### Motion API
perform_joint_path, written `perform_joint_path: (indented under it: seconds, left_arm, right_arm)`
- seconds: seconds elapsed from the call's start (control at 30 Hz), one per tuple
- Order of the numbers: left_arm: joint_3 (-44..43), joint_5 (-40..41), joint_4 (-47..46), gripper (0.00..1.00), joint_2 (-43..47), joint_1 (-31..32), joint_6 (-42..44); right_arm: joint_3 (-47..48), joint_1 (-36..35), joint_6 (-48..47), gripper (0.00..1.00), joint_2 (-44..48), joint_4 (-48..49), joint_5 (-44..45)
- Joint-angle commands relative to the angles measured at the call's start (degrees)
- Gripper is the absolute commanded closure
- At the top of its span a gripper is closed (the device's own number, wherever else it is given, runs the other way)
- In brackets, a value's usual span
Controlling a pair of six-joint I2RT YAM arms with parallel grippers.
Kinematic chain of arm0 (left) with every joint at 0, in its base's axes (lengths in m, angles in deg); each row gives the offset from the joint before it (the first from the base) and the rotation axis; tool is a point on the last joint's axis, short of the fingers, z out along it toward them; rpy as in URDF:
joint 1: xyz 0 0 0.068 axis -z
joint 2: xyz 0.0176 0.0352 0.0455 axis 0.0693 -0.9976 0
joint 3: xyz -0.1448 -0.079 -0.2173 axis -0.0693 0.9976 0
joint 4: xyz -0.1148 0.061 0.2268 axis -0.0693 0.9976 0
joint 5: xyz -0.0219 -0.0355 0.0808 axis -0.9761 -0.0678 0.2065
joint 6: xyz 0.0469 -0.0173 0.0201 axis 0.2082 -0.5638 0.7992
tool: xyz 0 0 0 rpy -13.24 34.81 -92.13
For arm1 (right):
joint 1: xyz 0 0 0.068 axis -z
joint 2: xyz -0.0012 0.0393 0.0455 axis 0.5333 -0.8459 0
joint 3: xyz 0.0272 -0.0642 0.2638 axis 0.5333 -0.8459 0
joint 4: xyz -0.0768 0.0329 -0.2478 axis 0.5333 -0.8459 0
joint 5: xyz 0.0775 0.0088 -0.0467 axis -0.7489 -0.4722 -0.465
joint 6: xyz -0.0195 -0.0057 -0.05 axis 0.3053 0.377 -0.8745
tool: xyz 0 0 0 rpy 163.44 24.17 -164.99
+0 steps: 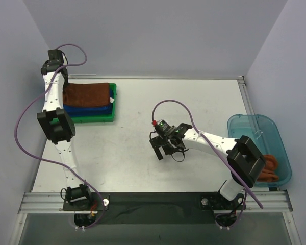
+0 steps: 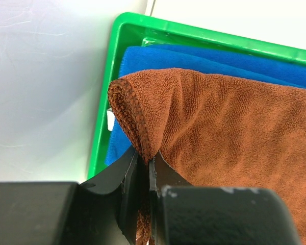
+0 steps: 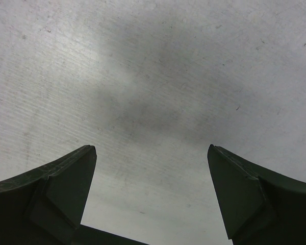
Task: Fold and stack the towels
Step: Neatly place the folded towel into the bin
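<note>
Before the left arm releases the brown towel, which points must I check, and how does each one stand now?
1. Left gripper shut on rust-brown towel corner: ok.
2. Rust-brown towel lies on blue towels inside green tray: ok.
3. Pinched corner flat: not ok, it stands bunched up.
4. Right gripper open, empty, above table: ok.
5. Orange cloth in teal bin is a towel: cannot tell.
</note>
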Motion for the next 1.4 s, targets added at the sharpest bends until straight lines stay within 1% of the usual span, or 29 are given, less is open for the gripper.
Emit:
perform_joint_path:
  seconds: [0.0,0.3,0.43,0.47,0.5,0.57,0.6,0.63,0.73,0.77,0.8,0.83,0.9,0.97,1.0,1.07,1.2,1.23,1.27,1.3,1.33,1.37]
  left_arm:
    - [-3.53,4.01,-1.41,1.00,-0.27,-0.45,1.69]
    - [-3.26,5.33,-1.15,1.00,-1.50,-0.53,3.36]
    - [-3.35,6.13,-1.24,0.91,-2.11,-0.45,3.80]
    - [-3.35,6.13,-1.41,0.84,-2.29,-0.45,3.80]
    - [-3.35,6.39,-1.41,0.80,-2.64,-0.45,3.72]
    - [-3.35,7.18,-1.59,0.66,-2.90,-0.45,3.63]
    - [-3.35,7.53,-1.67,0.65,-3.17,-0.45,3.54]
    - [-3.35,8.58,-1.85,0.61,-3.26,-0.45,3.45]
    - [-3.18,9.82,-2.29,0.47,-3.26,-0.27,3.19]
    - [-2.48,10.08,-2.55,0.38,-3.17,-0.10,3.19]
    - [-2.12,10.52,-2.90,0.26,-2.65,0.08,3.10]
    - [-1.77,11.57,-3.34,0.20,-2.55,0.52,3.10]
    - [-1.24,12.28,-3.52,0.12,-1.68,1.05,2.32]
    - [-0.89,12.19,-3.52,0.10,-0.80,1.92,1.52]
    - [-0.28,12.02,-3.43,0.07,0.60,2.27,0.39]
    - [0.60,9.39,-3.69,0.03,2.71,3.33,-1.11]
    - [6.30,1.31,-6.32,0.02,12.63,5.35,-6.20]
    - [10.06,-0.36,-8.33,0.03,14.65,6.14,-6.56]
    - [11.66,-0.46,-9.22,0.02,18.85,8.06,-6.65]
    - [13.33,0.15,-9.58,0.03,20.81,9.30,-6.65]
    - [15.96,-0.20,-9.67,0.03,23.00,10.35,-8.57]
    - [18.07,-1.16,-9.76,0.03,27.72,11.32,-9.63]
  right_arm:
    - [2.21,-0.56,-0.07,0.05,-0.85,-2.49,-0.02]
    - [2.39,-1.08,0.11,0.05,-1.03,-2.76,0.16]
    - [2.57,-1.26,0.02,0.05,-1.29,-2.76,0.16]
    - [2.57,-1.35,0.11,0.05,-1.38,-2.84,0.07]
    - [2.83,-1.44,0.11,0.05,-1.64,-2.84,0.07]
    - [2.92,-1.52,0.02,0.05,-1.64,-2.84,0.15]
    - [2.83,-1.61,0.02,0.05,-1.73,-2.84,0.07]
    - [2.74,-1.61,0.11,0.05,-1.64,-2.76,0.07]
    - [2.57,-1.79,0.11,0.05,-1.73,-2.93,0.24]
    - [2.66,-1.79,0.11,0.05,-1.56,-2.93,0.24]
    - [2.66,-1.79,0.02,0.05,-1.47,-2.93,0.33]
    - [2.74,-1.79,0.02,0.05,-1.38,-2.93,0.33]
    - [2.83,-1.79,0.11,0.05,-0.94,-2.93,0.86]
    - [2.31,-1.79,0.28,0.05,0.46,-2.93,1.91]
    - [2.22,-1.79,0.37,0.05,0.99,-2.93,2.52]
    - [1.60,-1.61,0.46,0.05,2.31,-2.93,5.24]
    - [0.37,-0.82,1.16,0.04,7.31,-3.02,8.94]
    - [-0.06,-0.65,1.34,0.04,8.45,-3.02,10.86]
    - [-0.42,-0.38,1.86,0.04,10.81,-3.02,11.92]
    - [-1.29,-0.21,2.21,0.04,11.97,-3.11,13.06]
    - [-1.82,-0.03,2.57,0.03,13.46,-3.28,14.56]
    - [-2.26,0.23,2.92,0.02,16.52,-3.63,16.75]
